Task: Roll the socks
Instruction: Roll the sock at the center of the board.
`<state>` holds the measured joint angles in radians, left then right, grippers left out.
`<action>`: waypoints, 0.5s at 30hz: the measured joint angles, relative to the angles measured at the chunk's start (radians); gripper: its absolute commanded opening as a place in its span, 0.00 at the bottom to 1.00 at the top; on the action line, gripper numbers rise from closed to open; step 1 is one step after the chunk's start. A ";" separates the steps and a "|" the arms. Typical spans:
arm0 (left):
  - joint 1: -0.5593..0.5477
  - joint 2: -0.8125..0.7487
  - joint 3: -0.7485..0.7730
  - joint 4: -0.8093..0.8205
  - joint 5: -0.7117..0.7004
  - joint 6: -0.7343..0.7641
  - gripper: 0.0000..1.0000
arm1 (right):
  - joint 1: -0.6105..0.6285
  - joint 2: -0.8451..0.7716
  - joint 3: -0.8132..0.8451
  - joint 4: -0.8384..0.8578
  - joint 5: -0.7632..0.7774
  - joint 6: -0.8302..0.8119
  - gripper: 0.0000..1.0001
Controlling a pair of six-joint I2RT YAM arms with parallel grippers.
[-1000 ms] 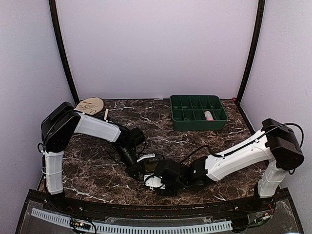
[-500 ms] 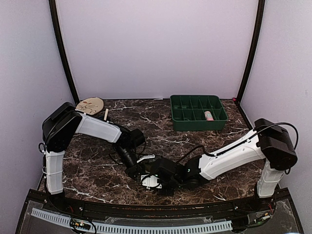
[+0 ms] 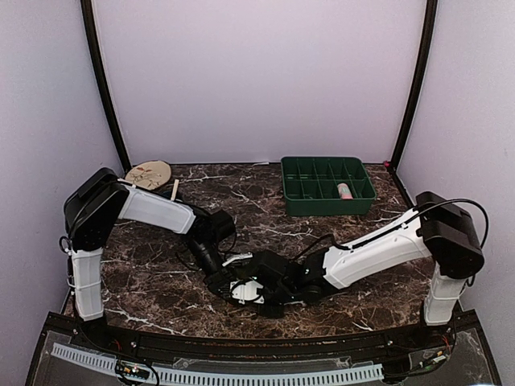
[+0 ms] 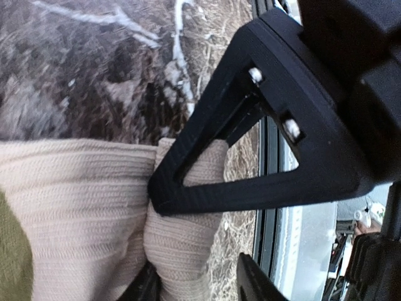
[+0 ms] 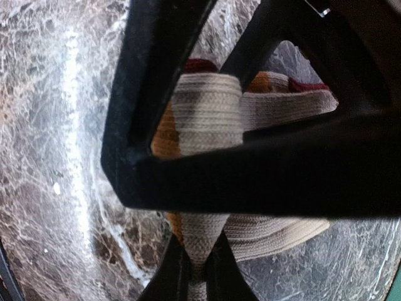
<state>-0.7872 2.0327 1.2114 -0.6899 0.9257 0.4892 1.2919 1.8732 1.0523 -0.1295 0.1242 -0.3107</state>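
The tan sock (image 5: 207, 113) with brown, red and cream stripes lies bunched on the marble near the table's front edge. My right gripper (image 5: 199, 276) is shut on a fold of it. My left gripper (image 4: 153, 244) stands beside it, jaws apart, with a ribbed tan fold (image 4: 182, 251) bulging between the fingers. From above, the left gripper (image 3: 219, 277) and right gripper (image 3: 245, 291) meet tip to tip and hide this sock. The pink sock (image 3: 344, 190) lies rolled in the green bin.
The green compartment bin (image 3: 326, 207) stands at the back right. A round beige plate (image 3: 148, 173) sits at the back left beside a small white stick (image 3: 175, 189). The table's black front rail (image 3: 257, 342) runs in front of both grippers.
My right arm slid left to the left gripper and its jaws closed on the tan sock. The left gripper's jaws have come apart.
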 measured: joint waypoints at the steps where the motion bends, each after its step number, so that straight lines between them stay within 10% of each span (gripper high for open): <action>1: 0.002 -0.010 -0.008 0.003 -0.010 -0.006 0.45 | -0.002 0.005 0.005 0.000 -0.004 0.001 0.00; 15: 0.049 -0.150 -0.116 0.057 -0.167 -0.106 0.48 | -0.015 0.028 0.051 -0.038 -0.043 0.018 0.00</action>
<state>-0.7383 1.8828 1.0950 -0.6327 0.7589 0.3836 1.2770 1.9015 1.1034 -0.1677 0.0807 -0.2924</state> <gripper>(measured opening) 0.476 0.034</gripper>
